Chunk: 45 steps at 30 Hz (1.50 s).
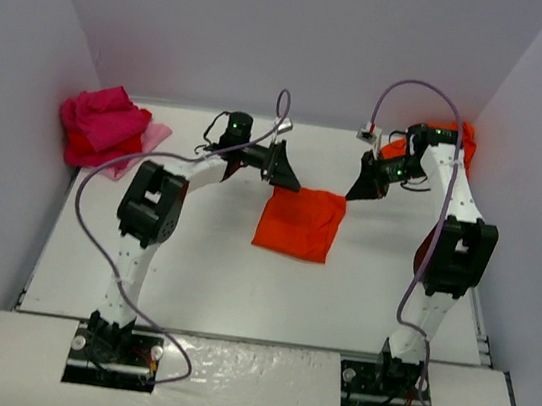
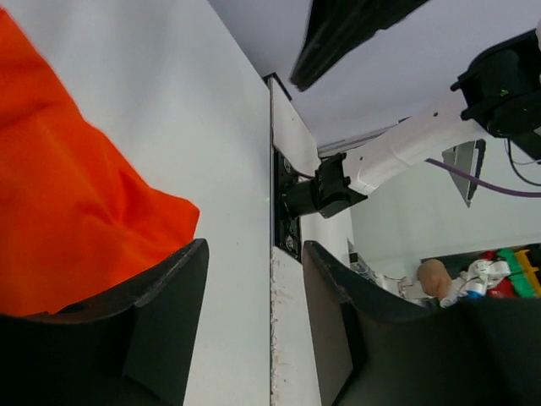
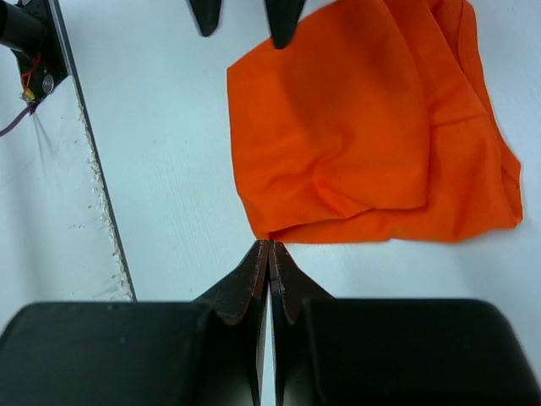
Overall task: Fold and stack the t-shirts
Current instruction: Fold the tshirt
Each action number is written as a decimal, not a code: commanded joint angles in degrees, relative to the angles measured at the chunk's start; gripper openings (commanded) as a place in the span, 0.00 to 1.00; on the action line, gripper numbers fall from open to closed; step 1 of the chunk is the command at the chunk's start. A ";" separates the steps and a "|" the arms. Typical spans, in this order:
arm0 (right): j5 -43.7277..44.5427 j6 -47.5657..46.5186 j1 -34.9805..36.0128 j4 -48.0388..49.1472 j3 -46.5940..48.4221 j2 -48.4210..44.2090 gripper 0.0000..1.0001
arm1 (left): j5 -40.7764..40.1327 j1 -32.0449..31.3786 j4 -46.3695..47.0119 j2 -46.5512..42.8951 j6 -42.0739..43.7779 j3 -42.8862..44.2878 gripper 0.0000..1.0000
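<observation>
A bright orange-red t-shirt (image 1: 299,222) lies folded into a rough square at the table's middle. It also shows in the left wrist view (image 2: 59,194) and the right wrist view (image 3: 363,135). My left gripper (image 1: 281,169) (image 2: 254,245) is open and empty, just off the shirt's far left corner. My right gripper (image 1: 362,191) (image 3: 269,243) is shut, its tips empty and hovering above the shirt. A heap of magenta, red and pale pink t-shirts (image 1: 105,124) lies at the far left. More orange-red cloth (image 1: 465,139) sits behind the right arm.
White walls close the table in on the left, back and right. The seam in the table (image 2: 272,321) (image 3: 93,169) runs near the arm bases. The left gripper's fingertips (image 3: 283,17) show at the top of the right wrist view.
</observation>
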 commanded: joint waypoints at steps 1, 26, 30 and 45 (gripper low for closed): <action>0.69 -1.01 -0.57 -2.14 -2.15 -7.50 0.00 | 1.68 0.92 59.07 10.81 -46.94 2.35 0.43; 2.97 3.70 -2.34 -0.50 -2.19 -16.34 0.00 | 4.33 1.22 51.58 6.86 -43.78 7.53 0.45; 3.70 5.43 -2.59 0.93 -2.05 -17.96 0.00 | 4.52 3.54 39.00 0.49 -31.83 -1.27 0.49; 5.76 14.32 -2.45 5.61 4.29 -19.88 0.03 | 5.98 9.30 55.54 -8.46 -55.20 21.62 0.56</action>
